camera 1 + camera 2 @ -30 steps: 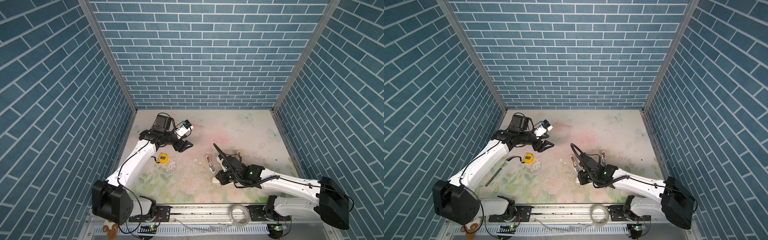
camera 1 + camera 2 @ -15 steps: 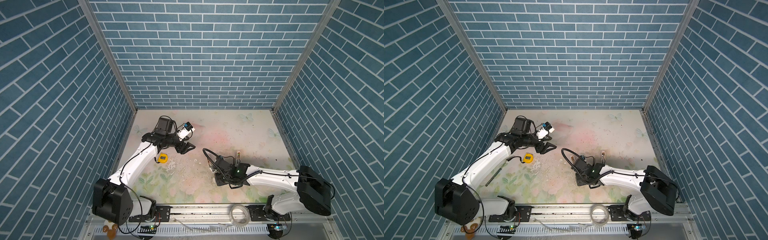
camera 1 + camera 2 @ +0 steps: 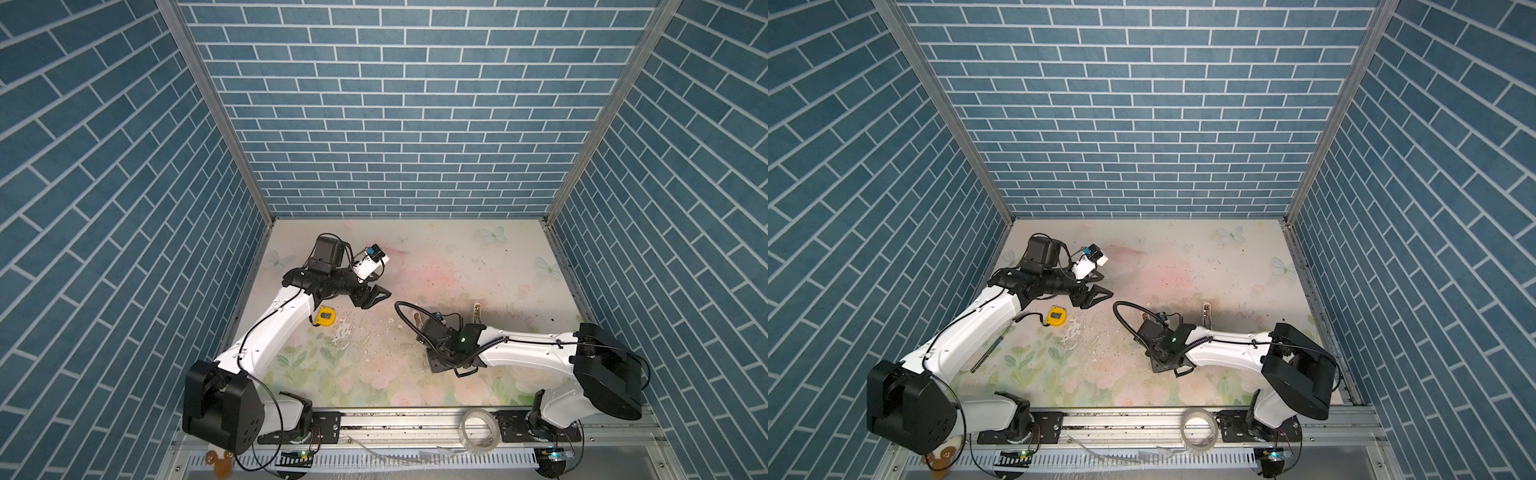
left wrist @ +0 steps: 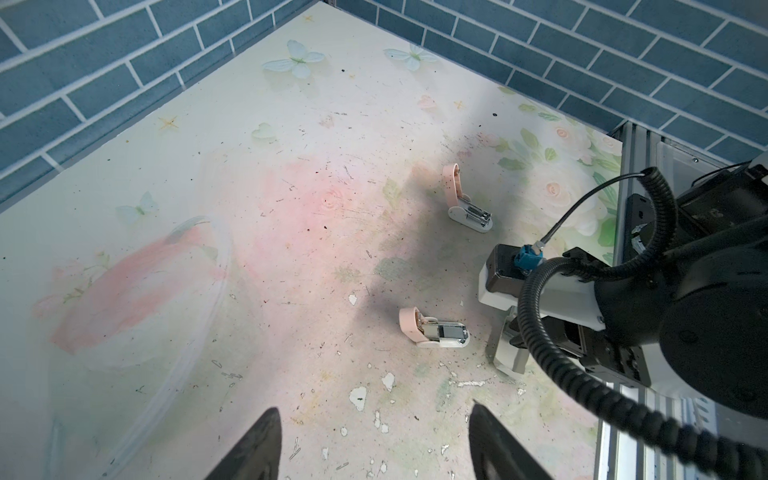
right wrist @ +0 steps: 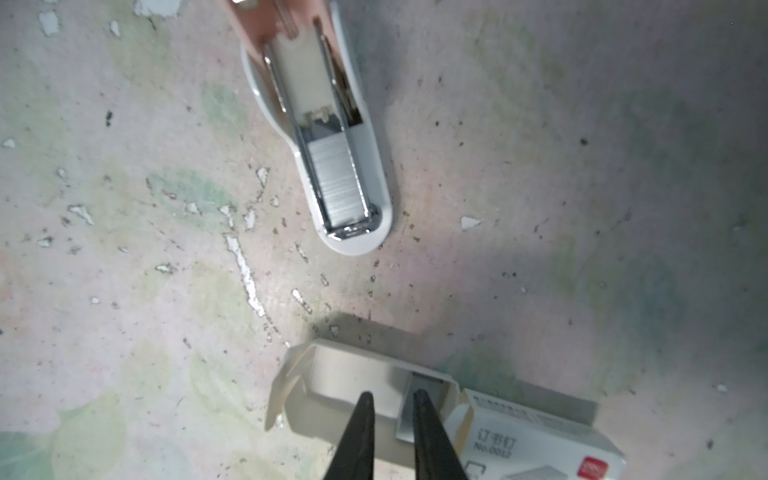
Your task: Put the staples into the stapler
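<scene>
A pink-and-white stapler (image 5: 332, 137) lies hinged open on the mat, with a silvery strip of staples (image 5: 338, 183) in its channel. It also shows in the left wrist view (image 4: 436, 332) and in both top views (image 3: 417, 319) (image 3: 1145, 316). The white staples carton (image 5: 536, 436) lies beside it, its tray (image 5: 345, 374) slid out and a grey strip (image 5: 428, 384) inside. My right gripper (image 5: 392, 397) hangs over that tray, jaws a narrow gap apart with nothing between them. My left gripper (image 4: 374, 409) (image 3: 376, 298) hovers wide open and empty, well left of the stapler.
A second pink stapler (image 4: 465, 203) (image 3: 477, 312) stands open farther right. A yellow tape measure (image 3: 325, 316) lies by the left arm and a thin dark rod (image 3: 988, 351) near the left wall. A tape roll (image 3: 478, 430) rests on the front rail. Paint flakes litter the mat.
The right arm's rear links have swung in from the right and folded, while its gripper stays low over the carton. The left gripper has barely moved.
</scene>
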### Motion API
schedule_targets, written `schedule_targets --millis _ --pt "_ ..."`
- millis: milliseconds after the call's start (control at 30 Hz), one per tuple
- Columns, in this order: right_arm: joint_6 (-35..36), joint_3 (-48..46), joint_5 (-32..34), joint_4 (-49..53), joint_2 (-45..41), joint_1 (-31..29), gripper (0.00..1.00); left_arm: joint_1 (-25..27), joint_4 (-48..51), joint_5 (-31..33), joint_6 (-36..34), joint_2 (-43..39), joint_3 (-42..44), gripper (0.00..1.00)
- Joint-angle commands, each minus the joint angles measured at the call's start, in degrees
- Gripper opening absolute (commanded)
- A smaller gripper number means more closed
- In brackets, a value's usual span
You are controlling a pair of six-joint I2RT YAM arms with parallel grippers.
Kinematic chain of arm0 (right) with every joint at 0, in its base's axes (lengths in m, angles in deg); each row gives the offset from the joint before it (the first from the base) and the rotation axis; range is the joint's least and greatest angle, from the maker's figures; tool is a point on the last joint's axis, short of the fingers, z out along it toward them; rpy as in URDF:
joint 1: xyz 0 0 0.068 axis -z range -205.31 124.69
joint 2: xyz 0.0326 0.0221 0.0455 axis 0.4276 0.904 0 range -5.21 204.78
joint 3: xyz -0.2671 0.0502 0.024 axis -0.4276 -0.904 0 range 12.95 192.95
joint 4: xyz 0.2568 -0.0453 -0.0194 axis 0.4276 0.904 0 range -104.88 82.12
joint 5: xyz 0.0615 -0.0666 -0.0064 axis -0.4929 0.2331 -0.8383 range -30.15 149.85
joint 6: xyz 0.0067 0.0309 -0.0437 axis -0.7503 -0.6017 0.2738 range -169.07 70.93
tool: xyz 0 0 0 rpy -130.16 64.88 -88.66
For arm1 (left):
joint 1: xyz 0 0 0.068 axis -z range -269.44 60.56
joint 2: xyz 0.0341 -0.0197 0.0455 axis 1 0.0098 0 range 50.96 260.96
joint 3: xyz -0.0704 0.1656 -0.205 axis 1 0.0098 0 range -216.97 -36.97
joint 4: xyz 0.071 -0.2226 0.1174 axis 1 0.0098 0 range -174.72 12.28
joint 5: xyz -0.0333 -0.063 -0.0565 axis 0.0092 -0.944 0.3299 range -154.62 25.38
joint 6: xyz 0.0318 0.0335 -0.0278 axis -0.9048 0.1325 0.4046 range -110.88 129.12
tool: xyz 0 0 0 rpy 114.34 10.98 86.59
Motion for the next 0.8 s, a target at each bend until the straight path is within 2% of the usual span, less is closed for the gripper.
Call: schedule_targets --millis 0,767 --pt "-2.3 1.5 2.4 3.3 0.7 -0.6 0.21 -0.1 -0.3 0.1 0.8 -1.2 0.6 0.72" --pt "-3.7 3.5 4.9 6.2 4.6 -2.1 0.29 -0.1 -1.6 -0.4 1.0 -0.4 2.1 0.72"
